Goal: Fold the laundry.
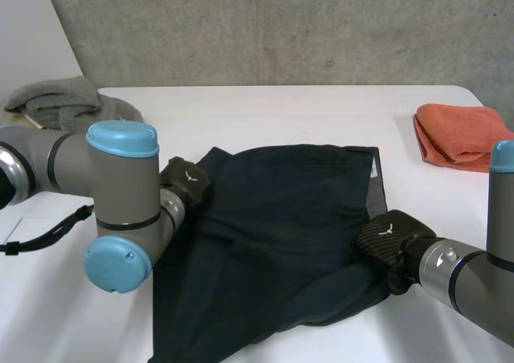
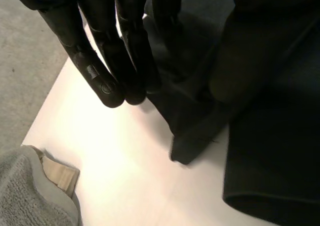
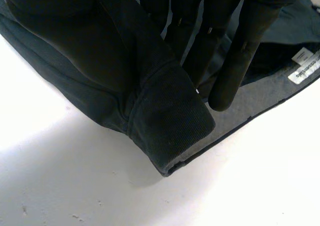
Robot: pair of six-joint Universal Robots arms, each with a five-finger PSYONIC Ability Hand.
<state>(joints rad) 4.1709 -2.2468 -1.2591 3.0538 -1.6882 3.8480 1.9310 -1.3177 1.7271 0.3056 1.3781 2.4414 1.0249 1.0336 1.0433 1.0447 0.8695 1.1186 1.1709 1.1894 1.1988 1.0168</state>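
**Garment (image 1: 281, 218), dark, held at both sides**

Location: spread across the middle of the white table (image 1: 265, 110), near edge rumpled.
Left hand (image 1: 186, 182): at the left edge, straight fingers (image 2: 107, 61) and thumb pinching a fold.
Right hand (image 1: 389, 242): at the right edge, hem (image 3: 170, 116) pinched between thumb and fingers; white label (image 3: 305, 68) close by.
Grey towel (image 1: 60, 102): far left.
Orange towel (image 1: 458, 134): folded, far right, well apart from the garment.
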